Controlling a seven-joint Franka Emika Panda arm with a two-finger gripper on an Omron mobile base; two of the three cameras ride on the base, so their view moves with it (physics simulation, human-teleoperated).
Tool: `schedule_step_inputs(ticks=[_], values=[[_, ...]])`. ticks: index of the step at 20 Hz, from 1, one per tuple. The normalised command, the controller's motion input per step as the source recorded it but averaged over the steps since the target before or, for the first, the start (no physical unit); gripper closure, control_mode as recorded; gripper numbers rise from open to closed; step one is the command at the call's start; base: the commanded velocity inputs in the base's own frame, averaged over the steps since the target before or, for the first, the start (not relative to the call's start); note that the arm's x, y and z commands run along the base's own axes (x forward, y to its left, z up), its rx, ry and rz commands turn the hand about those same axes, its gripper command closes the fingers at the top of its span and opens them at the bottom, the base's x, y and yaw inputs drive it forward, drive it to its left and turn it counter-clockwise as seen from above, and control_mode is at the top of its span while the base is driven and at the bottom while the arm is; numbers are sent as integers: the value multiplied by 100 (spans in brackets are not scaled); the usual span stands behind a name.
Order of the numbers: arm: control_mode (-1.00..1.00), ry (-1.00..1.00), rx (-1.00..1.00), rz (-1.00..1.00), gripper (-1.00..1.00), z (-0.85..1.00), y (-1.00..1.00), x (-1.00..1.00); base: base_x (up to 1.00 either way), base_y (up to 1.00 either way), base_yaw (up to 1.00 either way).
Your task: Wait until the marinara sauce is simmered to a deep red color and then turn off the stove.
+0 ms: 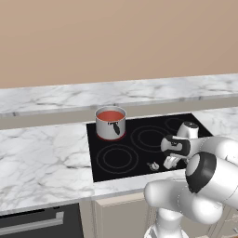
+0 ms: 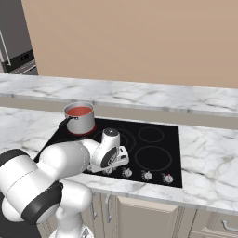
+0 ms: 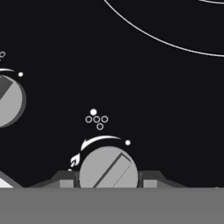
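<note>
End effector [image 3: 108, 177] sits low over the front edge of the stove [image 1: 139, 160], with one dark fingertip on each side of a round silver knob [image 3: 108, 169]; the fingertips stand just beside the knob's rim, and whether they actually press on it cannot be told. The knob's raised bar runs diagonally. White markings are printed on the black glass around this knob: a curved arc, a small flame symbol, and a cluster of small circles. A second knob [image 3: 8, 101] lies on the same glass, beside the first. The saucepan [image 1: 111, 123] stands on the stove's rear burner, at the corner farthest from the knob row, its dark handle pointing toward the front of the stove. The marinara sauce [image 1: 110, 115] fills the saucepan as a smooth orange-red disc. The marble bench [image 1: 42, 158] surrounds the stove on both sides.
</note>
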Motion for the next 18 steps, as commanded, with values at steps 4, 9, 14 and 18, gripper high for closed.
schedule_step_inputs(ticks=[4,9,14,18], values=[[-100,0,0,0,100,0,0,0,0,0,0],[-100,0,0,0,100,0,0,0,0,0,0],[-100,0,0,0,100,0,0,0,0,0,0],[-100,0,0,0,100,0,0,0,0,0,0]])
